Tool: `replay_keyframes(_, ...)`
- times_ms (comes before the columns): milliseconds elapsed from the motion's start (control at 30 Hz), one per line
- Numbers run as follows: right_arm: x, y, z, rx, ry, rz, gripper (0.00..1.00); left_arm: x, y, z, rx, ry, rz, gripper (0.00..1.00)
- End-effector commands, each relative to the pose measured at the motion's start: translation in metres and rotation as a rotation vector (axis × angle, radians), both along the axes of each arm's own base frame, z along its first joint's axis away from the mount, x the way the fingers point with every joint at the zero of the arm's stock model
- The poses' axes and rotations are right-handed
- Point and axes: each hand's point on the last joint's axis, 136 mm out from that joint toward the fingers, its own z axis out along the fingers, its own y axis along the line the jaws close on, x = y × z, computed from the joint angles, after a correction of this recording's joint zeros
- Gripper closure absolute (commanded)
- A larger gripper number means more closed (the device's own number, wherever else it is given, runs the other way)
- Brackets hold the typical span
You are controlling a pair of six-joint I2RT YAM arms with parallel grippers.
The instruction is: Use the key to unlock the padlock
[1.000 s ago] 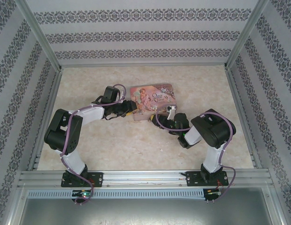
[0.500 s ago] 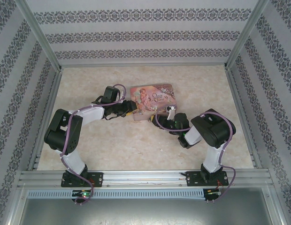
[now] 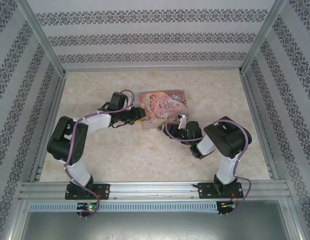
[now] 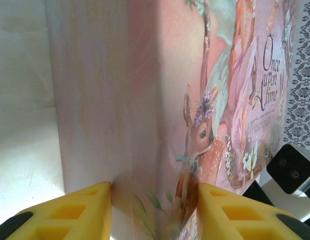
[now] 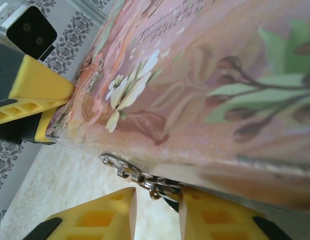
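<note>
The pink tin [image 3: 162, 102] lies flat mid-table. My left gripper [image 3: 141, 120] is shut on the tin's near-left corner [image 4: 160, 150], with a yellow fingertip [image 4: 85, 212] pressed on each side. My right gripper [image 3: 176, 121] is at the tin's front edge, its jaws narrow but apart. Between them [image 5: 157, 215], the tiny padlock [image 5: 159, 191] hangs by its silver shackle from the tin's metal hasp [image 5: 117, 164]. It rests against the right fingertip [image 5: 215, 217], while a gap separates it from the left one. The key is hidden.
Metal frame rails and patterned walls [image 3: 155, 37] close in the pale table [image 3: 145, 155] on three sides. The left gripper's yellow finger [image 5: 37, 90] shows at the tin's far corner in the right wrist view. The arms' bases sit on the near rail [image 3: 155, 190].
The right gripper's jaws have narrowed around the padlock and its wrist has shifted slightly. The left arm has not moved, but the tin has turned slightly.
</note>
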Motion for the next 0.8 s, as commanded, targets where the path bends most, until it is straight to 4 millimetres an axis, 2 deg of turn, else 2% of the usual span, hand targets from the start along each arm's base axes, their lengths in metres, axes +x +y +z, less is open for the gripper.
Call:
replay_keyframes(0,-0.004,0.014,0.034,0.068,-0.116,0.065,0.79,-0.022,-0.01,-0.019,0.021,0.07,-0.031,0.57)
replay_keyframes(167,-0.001,0.01,0.031,0.072,-0.098,0.036,0.89,-0.024,-0.01,-0.018,0.023,0.069,-0.03,0.57)
replay_keyframes(267,-0.001,0.008,0.031,0.074,-0.091,0.021,0.99,-0.026,-0.01,-0.018,0.026,0.068,-0.026,0.57)
replay_keyframes(567,0.006,0.0,0.037,0.099,-0.079,-0.046,1.0,-0.036,-0.008,-0.02,0.027,0.072,-0.012,0.58)
replay_keyframes(600,0.001,-0.005,0.03,0.089,-0.055,-0.058,1.0,-0.037,-0.008,-0.02,0.025,0.073,-0.01,0.58)
replay_keyframes(767,0.003,-0.015,0.034,0.108,-0.043,-0.109,1.0,-0.047,-0.008,-0.026,0.024,0.087,-0.005,0.58)
